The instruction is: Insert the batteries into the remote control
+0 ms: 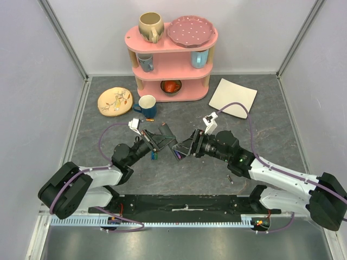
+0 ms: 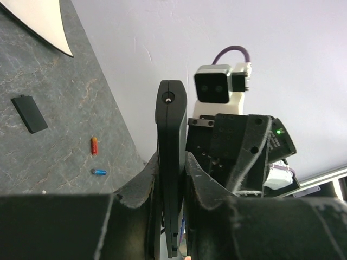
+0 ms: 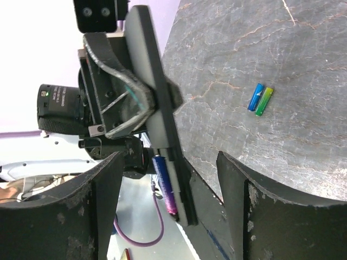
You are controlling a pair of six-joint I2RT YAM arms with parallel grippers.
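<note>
My left gripper [image 2: 171, 162] is shut on the black remote control [image 2: 171, 119] and holds it edge-on above the table; both show in the top view, the gripper [image 1: 154, 142] and the remote [image 1: 164, 134]. My right gripper [image 3: 169, 160] is open, its fingers on either side of the remote's lower end [image 3: 154, 97], and sits mid-table in the top view [image 1: 183, 150]. A blue-purple battery [image 3: 164, 181] lies along the remote's open compartment. A blue battery [image 3: 255, 97] and a green one [image 3: 264, 101] lie together on the table. The back cover [image 2: 30, 114], an orange-red battery [image 2: 94, 145] and a blue battery [image 2: 99, 173] lie on the table.
A pink shelf [image 1: 173, 54] with mugs, a bowl and a plate stands at the back. A blue mug [image 1: 146, 105] and a yellow plate [image 1: 115, 101] sit left of centre. A white square plate [image 1: 233, 97] lies at the back right. Walls enclose the table.
</note>
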